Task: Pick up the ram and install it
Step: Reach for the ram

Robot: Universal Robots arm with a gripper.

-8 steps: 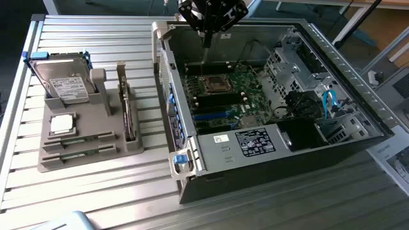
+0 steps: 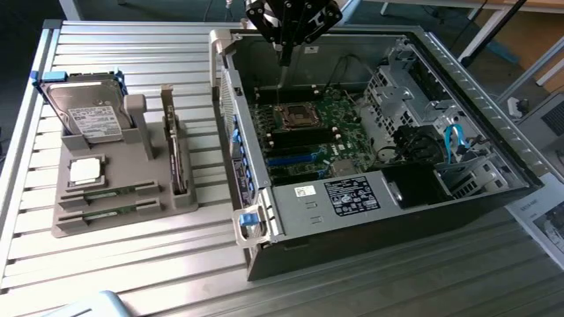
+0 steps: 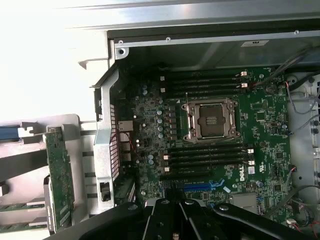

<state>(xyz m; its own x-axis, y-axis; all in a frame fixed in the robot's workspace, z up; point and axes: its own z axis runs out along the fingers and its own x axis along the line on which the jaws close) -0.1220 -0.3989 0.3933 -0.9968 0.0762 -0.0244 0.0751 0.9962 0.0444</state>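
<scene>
Claw (image 3: 172, 204): pinched closed, nothing visibly gripped, above motherboard (image 2: 321, 129) in open computer case (image 2: 493, 132); ram (image 3: 60, 170): on edge in grey holder (image 2: 141, 132) on desk (image 2: 132, 264); pick-up judged not yet made, calling for parted jaws at holder.

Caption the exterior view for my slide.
Gripper, jaws shut, above the open computer's motherboard; ram sticks sit in the grey holder.

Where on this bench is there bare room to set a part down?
Bare slatted metal table lies along the near edge, in front of the grey plastic parts holder, and in a narrow strip between that holder and the open black computer case. The holder and the case's interior are crowded.
</scene>
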